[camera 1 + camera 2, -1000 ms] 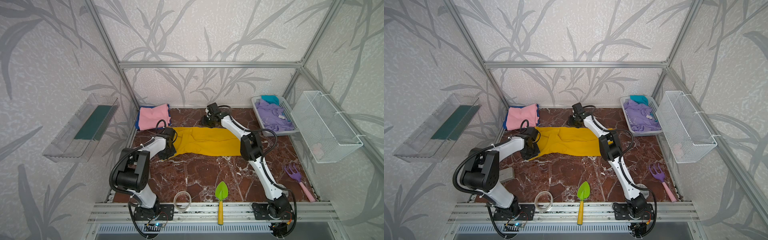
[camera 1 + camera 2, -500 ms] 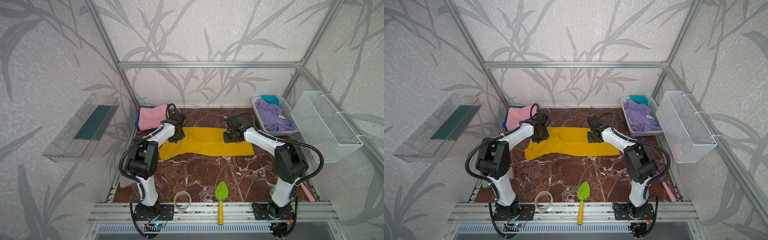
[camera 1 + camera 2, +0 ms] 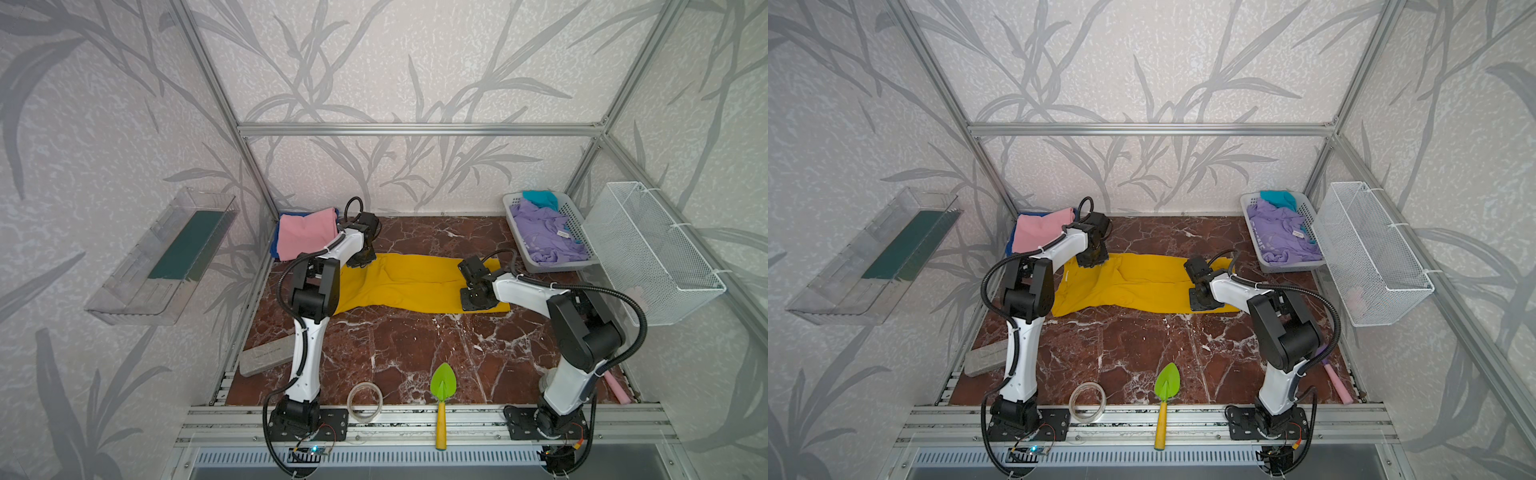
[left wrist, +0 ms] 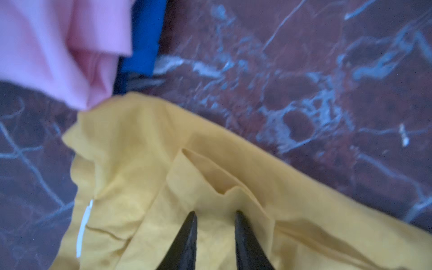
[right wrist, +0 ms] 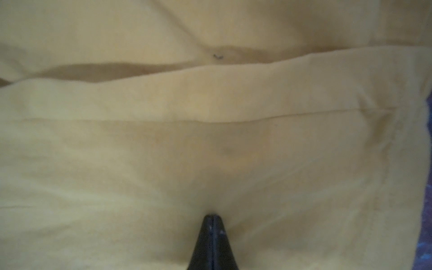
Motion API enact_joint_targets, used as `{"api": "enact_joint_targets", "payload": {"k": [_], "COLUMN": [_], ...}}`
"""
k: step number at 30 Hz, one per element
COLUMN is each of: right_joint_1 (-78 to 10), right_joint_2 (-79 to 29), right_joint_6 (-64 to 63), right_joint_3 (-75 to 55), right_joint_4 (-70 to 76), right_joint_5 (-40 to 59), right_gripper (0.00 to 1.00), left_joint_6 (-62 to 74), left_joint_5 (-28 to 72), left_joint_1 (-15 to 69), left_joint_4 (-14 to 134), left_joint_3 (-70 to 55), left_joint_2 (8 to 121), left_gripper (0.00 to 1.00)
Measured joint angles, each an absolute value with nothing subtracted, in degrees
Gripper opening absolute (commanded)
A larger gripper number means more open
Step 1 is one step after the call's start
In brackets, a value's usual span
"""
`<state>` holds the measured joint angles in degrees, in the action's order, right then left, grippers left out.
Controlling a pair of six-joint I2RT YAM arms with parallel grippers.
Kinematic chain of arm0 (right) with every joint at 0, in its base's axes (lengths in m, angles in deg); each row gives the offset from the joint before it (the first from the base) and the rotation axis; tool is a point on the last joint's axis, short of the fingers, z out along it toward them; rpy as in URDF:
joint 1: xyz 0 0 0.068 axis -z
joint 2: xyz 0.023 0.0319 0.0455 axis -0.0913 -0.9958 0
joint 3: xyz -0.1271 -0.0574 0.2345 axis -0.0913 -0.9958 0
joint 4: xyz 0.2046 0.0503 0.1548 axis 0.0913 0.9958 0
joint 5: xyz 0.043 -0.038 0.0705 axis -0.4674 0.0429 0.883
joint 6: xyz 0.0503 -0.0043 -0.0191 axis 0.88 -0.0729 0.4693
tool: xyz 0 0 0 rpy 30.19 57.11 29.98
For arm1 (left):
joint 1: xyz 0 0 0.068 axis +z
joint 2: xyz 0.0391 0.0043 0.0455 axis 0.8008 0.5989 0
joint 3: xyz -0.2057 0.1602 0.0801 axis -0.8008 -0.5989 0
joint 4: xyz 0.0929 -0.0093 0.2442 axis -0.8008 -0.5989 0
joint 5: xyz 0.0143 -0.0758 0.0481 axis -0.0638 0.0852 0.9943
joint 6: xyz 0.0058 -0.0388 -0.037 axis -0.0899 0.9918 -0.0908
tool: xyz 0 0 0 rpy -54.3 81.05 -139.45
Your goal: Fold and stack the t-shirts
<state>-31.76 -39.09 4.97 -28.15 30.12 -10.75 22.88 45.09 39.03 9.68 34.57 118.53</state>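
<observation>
Lying flat, creased mustard-yellow t-shirt (image 3: 415, 284)

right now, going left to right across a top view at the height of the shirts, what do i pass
clear wall shelf → pink t-shirt → yellow t-shirt → laundry basket → white wire basket

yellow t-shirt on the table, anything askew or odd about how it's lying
The yellow t-shirt lies as a long strip, but its left end is rumpled and flares toward the front, white tag exposed.

Bright, evenly lit top views; dimmer, blurred, soft-focus wrist views
</observation>
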Motion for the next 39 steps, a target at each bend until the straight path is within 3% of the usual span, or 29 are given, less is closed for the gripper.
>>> {"api": "enact_joint_targets", "payload": {"k": [8,10,13,15,19,23,31,39], "right_joint_1": [-35.6,-38.3,-42.6,-44.1,-42.2,-38.0,-36.3,-36.7], "right_joint_2": [-33.8,-33.4,-34.0,-34.9,-35.3,-31.8,-33.7,-37.4], "right_joint_6": [11.0,12.7,14.4,14.7,13.1,10.7,6.5,5.7], "right_joint_3": [-34.2,-34.8,-34.2,-32.5,-27.1,-23.1,-19.6,-24.0], "right_joint_4": [29.6,28.1,25.9,27.2,34.4,37.7,38.4,37.3], "right_joint_5": [-8.8,-6.1,-1.1,1.1,-1.2,-5.3,-5.8,-3.9], "right_gripper": [0.06,0.06,0.06,0.06,0.06,0.07,0.06,0.07], "left_joint_6": [17.3,16.6,15.4,14.8,15.6,18.3,21.4,22.3], "left_joint_5": [40.5,39.0,37.2,36.0,35.9,35.8,34.6,33.9], "left_joint_1": [38.9,38.8,38.2,37.8,37.3,37.1,37.1,35.6], "left_joint_4": [4.6,3.4,4.8,7.3,13.7,19.1,21.2,21.4], "left_joint_3": [80.0,83.2,71.7,55.8,29.8,13.2,5.8,11.4], "left_joint_2": [141.0,141.5,133.3,122.5,102.4,89.5,100.5,105.6], "left_gripper": [0.34,0.33,0.32,0.30,0.24,0.21,0.18,0.18]}}
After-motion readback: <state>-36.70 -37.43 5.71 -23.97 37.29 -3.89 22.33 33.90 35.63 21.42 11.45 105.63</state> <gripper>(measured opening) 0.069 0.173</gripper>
